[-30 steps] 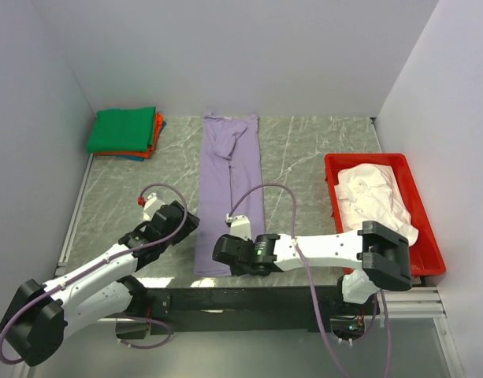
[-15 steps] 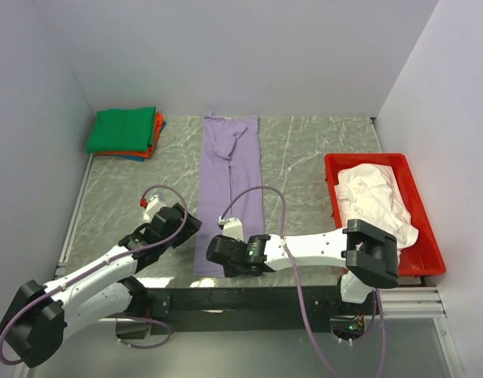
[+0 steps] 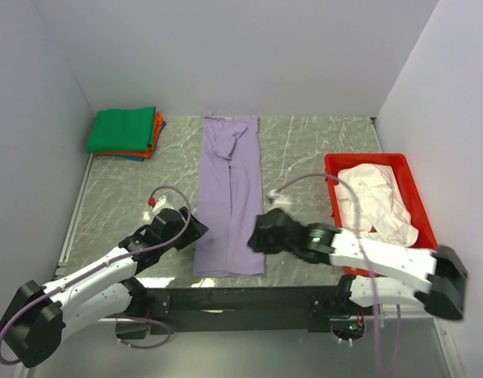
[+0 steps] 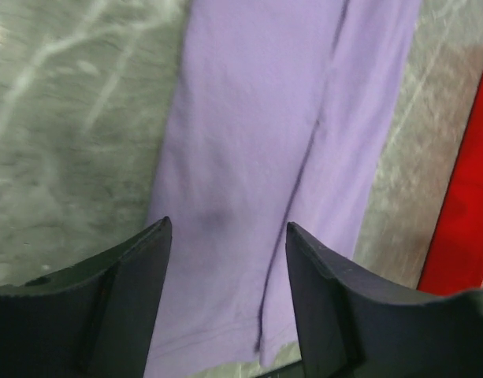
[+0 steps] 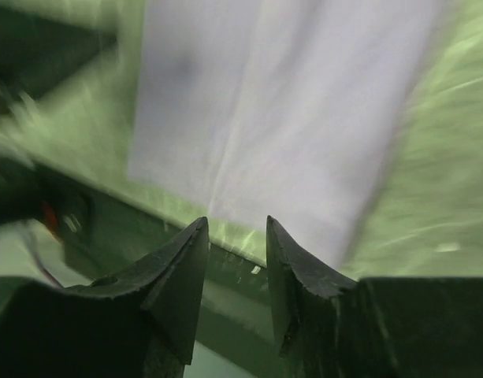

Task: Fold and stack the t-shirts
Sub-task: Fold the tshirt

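Top external view: the purple shirt (image 3: 229,189) lies flat on the table (image 3: 304,150), left of the red tray (image 3: 365,158) and apart from it. It is folded lengthwise into a long narrow strip that runs from the near edge toward the far wall. A pale shirt (image 3: 375,197) sits crumpled inside the tray. Much farther left of the tray, in the far corner, is the folded stack (image 3: 124,131), green on top with orange-red and a sliver of blue beneath.

The left hand (image 3: 195,230) hovers at the strip's near end, on the side away from the tray. In its wrist view the fingers stand apart with nothing between them, only cloth below. The right hand (image 3: 255,238) is at the same near end on the tray's side. Its wrist view is blurred, but the fingers show a gap and grasp nothing.

The purple shirt looks light, thin and limp, so it will likely sag and trail when lifted and may slide on the smooth table. A pinch at each near corner of the hem, catching every layer, looks like the best hold for folding the strip over on itself.

No label, brand or writing can be made out in any view.
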Motion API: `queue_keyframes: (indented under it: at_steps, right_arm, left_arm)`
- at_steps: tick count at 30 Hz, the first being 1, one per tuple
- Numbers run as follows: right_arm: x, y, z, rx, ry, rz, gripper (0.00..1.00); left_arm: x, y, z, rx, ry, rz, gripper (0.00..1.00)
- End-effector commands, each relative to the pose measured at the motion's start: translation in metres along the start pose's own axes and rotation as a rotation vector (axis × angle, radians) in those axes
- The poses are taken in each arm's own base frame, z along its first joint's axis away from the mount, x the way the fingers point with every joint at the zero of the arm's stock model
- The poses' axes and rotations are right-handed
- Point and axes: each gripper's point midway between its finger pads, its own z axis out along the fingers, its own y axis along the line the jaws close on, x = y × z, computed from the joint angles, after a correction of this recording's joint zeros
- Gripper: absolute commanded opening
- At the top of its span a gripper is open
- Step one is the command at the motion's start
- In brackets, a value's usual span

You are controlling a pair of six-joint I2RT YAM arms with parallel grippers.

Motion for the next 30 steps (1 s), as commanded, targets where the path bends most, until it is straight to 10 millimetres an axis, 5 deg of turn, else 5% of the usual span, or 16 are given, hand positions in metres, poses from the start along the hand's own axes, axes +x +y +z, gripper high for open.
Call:
queue_keyframes:
  at_steps: [1,6,11,22,30]
  right_arm:
    - [-0.015,-0.038,-0.014,-0.012,-0.051,0.090,0.42]
    - [-0.016,-0.062,-0.021,-0.090,-0.047,0.196,0.38]
    - [-0.003,-0.051,-0.007,-0.184,0.040,0.225,0.34]
    - [0.015,-0.034,0.013,-0.297,0.153,0.271,0.32]
    - [0.047,-0.051,0.034,-0.263,0.247,0.294,0.32]
  left_arm:
    - [0.003,-0.039,-0.009,0.135,0.034,0.095,0.63]
    - [0.026,-0.072,-0.007,0.204,0.108,0.213,0.54]
    - [0.058,-0.091,0.001,0.229,0.185,0.292,0.41]
    - [0.127,-0.083,0.008,0.187,0.327,0.394,0.17]
    - [0.154,-0.068,0.007,0.154,0.392,0.422,0.06]
